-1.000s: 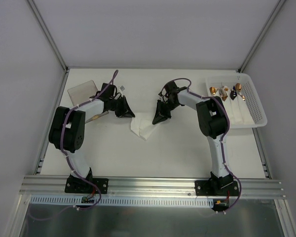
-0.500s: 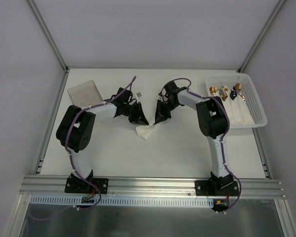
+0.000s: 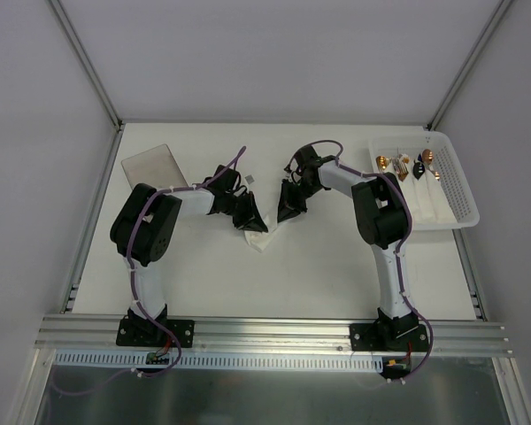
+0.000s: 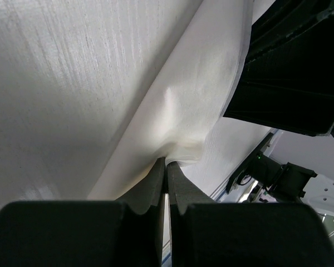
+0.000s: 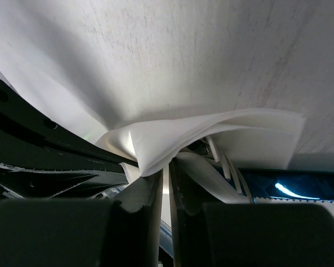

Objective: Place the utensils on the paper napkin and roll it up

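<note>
On the desk (image 3: 310,274), left of centre, a bunched paper napkin (image 3: 260,239), long axis roughly left-right. Held between left fingers (image 4: 147,189) and right fingers (image 5: 147,194), each pair clamped together on a fold at opposite ends. Neither nearer.

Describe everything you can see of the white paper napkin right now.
The thin white paper napkin is bunched into a small creased, layered fold near the middle of the white table. It looks matte and finely textured. The left gripper and the right gripper each pinch a fold of it between shut fingers.
</note>
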